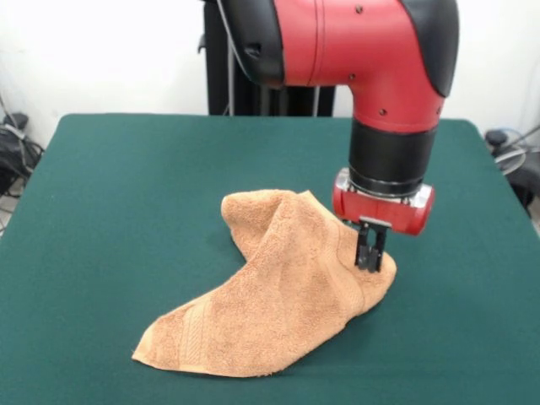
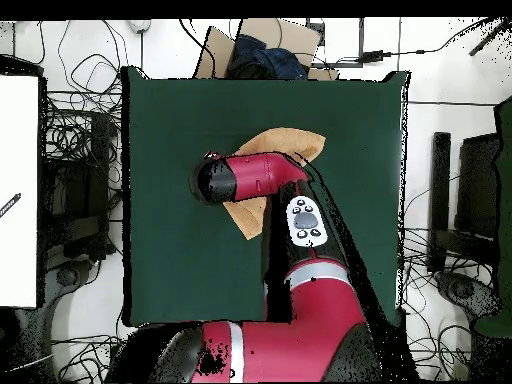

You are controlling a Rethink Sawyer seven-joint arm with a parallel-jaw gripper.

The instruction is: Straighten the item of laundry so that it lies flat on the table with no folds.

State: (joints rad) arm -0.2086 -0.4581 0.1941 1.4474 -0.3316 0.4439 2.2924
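Observation:
The orange-tan towel lies crumpled on the green table, with folds running from a bunched far part down to a flat corner with a woven band at the front left. My gripper stands at the towel's right edge, its fingers close together on the cloth, which rises slightly there. In the overhead view the arm covers the gripper and much of the towel; another piece of the towel shows below the arm's head. The white tag is hidden.
The red arm hangs over the table's far middle. In the overhead view a cardboard box sits beyond the table's top edge, cables lie on both sides, and a white surface stands at the left.

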